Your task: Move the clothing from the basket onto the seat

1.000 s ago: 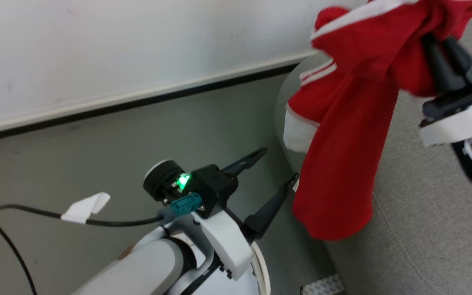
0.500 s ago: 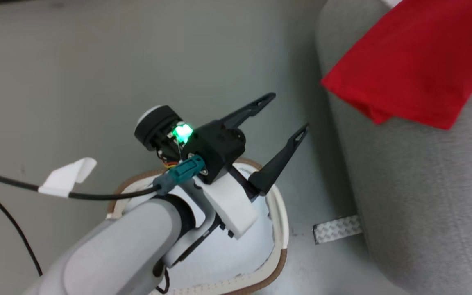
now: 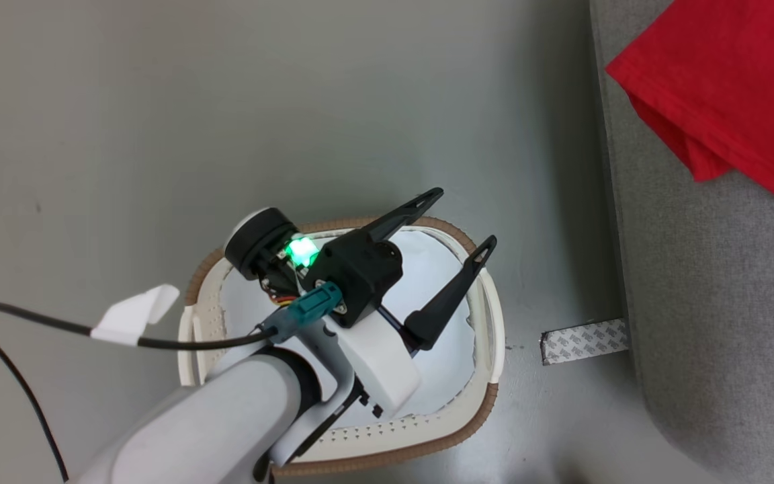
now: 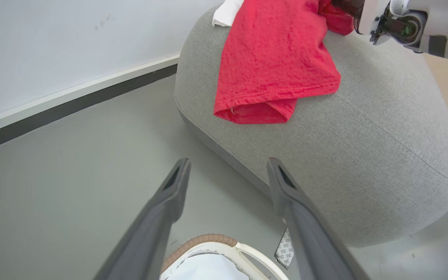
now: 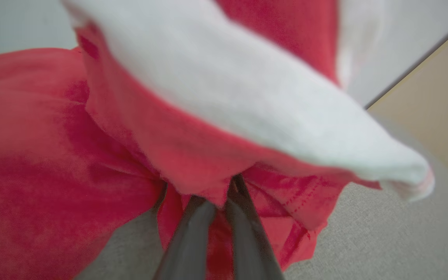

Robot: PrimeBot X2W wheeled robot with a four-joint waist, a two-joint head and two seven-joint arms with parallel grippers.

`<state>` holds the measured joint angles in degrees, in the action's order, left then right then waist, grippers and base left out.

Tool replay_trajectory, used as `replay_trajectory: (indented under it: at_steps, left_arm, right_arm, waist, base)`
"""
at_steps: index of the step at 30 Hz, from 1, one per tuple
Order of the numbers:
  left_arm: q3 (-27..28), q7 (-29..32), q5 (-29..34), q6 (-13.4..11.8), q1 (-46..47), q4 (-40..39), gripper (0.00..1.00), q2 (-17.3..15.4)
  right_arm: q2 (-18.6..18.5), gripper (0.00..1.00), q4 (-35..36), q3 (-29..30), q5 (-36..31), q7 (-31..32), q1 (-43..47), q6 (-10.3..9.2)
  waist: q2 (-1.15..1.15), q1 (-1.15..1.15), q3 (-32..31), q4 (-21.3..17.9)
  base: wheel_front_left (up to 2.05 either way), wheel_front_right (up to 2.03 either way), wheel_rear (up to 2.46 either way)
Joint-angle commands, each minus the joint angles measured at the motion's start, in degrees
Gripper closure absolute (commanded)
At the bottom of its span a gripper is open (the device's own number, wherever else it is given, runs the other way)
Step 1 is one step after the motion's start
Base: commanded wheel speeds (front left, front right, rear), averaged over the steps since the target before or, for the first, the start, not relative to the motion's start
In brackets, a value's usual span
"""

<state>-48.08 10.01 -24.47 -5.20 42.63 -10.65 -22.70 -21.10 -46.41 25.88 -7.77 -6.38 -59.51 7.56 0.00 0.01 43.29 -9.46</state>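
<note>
On the seat: the clothing (image 4: 274, 66) is draped over the rounded grey seat (image 4: 383, 155), well apart from the basket (image 3: 397, 429).
Cut off: the clothing's far part is lost at the frame edge in the head view.
Hidden: much of the basket is covered by the left arm.
Right gripper (image 5: 216, 192): fingers are pressed together on a red fold, with the tips buried in cloth.
Left gripper (image 3: 464, 217): fingers are spread wide above the basket.
Basket contents: a white lining (image 3: 441, 282) is seen in the uncovered part.
Writing: grey marks are printed on a tape strip (image 3: 585, 341) on the floor, too small to be read.
</note>
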Motion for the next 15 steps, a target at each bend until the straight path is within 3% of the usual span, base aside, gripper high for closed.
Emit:
replay_trajectory:
  at_steps: [1, 2, 3, 4, 5, 6, 15]
  left_arm:
    - [0.2, -0.2, 0.0, -0.2, -0.3, -0.2, 0.0, -0.5]
    - [0.1, -0.3, 0.0, -0.4, -0.6, -0.2, 0.0, -0.6]
    - [0.1, -0.4, 0.0, -0.5, -0.9, -0.2, 0.0, -0.6]
    - [0.2, -0.5, -0.1, -0.7, -1.1, 0.0, 0.0, -0.6]
    - [0.3, -0.6, -0.2, -0.8, -1.2, 0.2, 0.0, -0.6]
    - [0.4, -0.9, -0.2, -1.1, -1.4, 0.4, 0.0, -0.4]
    - [0.8, -3.3, -2.2, -1.8, -3.7, 2.5, 0.0, 0.5]
  right_arm:
    - [-0.1, 1.0, -0.5, 0.9, -0.3, -0.1, 0.4, -0.14]
    - [0.6, 1.0, -1.3, 1.7, -1.0, -0.1, 0.4, -0.14]
    - [1.1, 0.85, -1.9, 2.2, -1.6, -0.3, 0.3, -0.14]
    - [1.5, 0.62, -2.5, 2.8, -2.2, -0.8, 0.2, -0.14]
    - [1.7, 0.19, -3.0, 3.3, -3.0, -1.2, 0.3, -0.14]
    - [2.0, 0.0, -3.6, 3.8, -3.2, -1.2, 0.5, -0.14]
    - [4.4, 0.0, -6.1, 4.6, -6.4, -4.7, 5.7, -0.14]
  waist:
    - [0.0, -0.01, -0.1, -0.1]
    - [0.0, -0.01, -0.1, -0.2]
    - [0.0, -0.01, -0.3, -0.3]
    - [0.0, -0.01, -0.7, -0.4]
    - [0.0, -0.01, -1.2, -0.5]
    - [0.0, -0.01, -1.8, -0.6]
    - [0.0, -0.01, -9.2, -1.1]
  base:
    - [0.0, 0.0, 0.0]
    - [0.0, 0.0, 0.0]
    - [0.0, 0.0, 0.0]
    - [0.0, 0.0, 0.0]
    - [0.0, 0.0, 0.0]
    - [0.0, 0.0, 0.0]
    - [0.0, 0.0, 0.0]
